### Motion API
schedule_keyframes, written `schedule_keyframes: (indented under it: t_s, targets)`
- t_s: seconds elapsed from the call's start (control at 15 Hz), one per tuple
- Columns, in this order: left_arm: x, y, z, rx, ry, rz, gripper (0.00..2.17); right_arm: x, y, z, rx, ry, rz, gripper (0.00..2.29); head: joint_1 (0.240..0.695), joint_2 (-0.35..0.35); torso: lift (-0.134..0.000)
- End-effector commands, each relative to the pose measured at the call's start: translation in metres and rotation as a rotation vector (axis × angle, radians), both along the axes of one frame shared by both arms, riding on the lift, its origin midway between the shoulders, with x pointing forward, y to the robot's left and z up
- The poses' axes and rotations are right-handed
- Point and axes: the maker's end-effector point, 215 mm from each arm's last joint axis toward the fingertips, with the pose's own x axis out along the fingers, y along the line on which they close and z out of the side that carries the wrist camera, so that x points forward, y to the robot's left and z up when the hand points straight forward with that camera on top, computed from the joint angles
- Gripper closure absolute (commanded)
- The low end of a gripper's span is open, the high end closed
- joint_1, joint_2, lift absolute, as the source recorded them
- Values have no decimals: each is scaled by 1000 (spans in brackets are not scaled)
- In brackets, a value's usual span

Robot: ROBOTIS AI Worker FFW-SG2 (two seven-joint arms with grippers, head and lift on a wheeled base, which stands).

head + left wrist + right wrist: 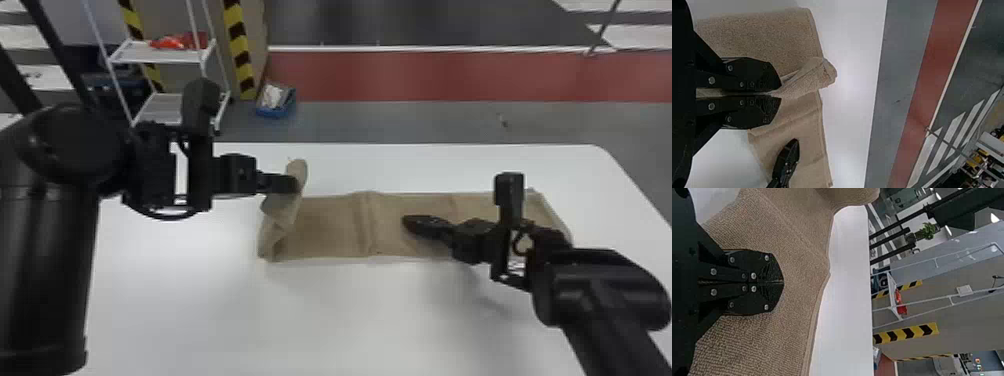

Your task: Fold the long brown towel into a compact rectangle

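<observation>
Towel: we had the brown towel (330,225) stretched sideways on the white tabletop (325,310), its left end raised;
Left tool (294,184): we pinched that raised end;
Right tool (409,223): we held it closed at the towel's right half; contact, we could not tell.

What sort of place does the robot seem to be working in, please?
Probably an industrial workshop or test hall: yellow-and-black striped posts, a painted red floor strip, and a white open metal shelf rack stand or lie beyond the smooth white table.
</observation>
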Motion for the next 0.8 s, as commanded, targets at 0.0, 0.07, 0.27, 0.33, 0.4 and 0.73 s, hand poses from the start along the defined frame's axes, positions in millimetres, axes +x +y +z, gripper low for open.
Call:
schedule_keyframes:
  t_s: [0.0,0.07,0.27,0.33,0.4,0.73]
  targets:
    - [4,-24,6,-31,-20,-6,1092,0,2,0,5,0,0,1895,695,0,-123]
    - [5,-36,9,-48,-27,-9,1092,0,3,1,10,0,0,1895,695,-9,-123]
    - [9,-63,7,-57,-54,-3,1092,-2,3,5,43,-3,1,1895,695,-38,-123]
    - [13,-70,5,-57,-74,6,1092,-3,1,9,61,-8,-4,1892,695,-44,-123]
    - [14,-77,-1,-49,-81,8,1092,-7,-6,9,85,-8,-22,1878,695,-58,-123]
    - [22,-100,-23,-6,-133,40,1092,-15,-70,51,152,-75,-135,1696,695,-123,-123]
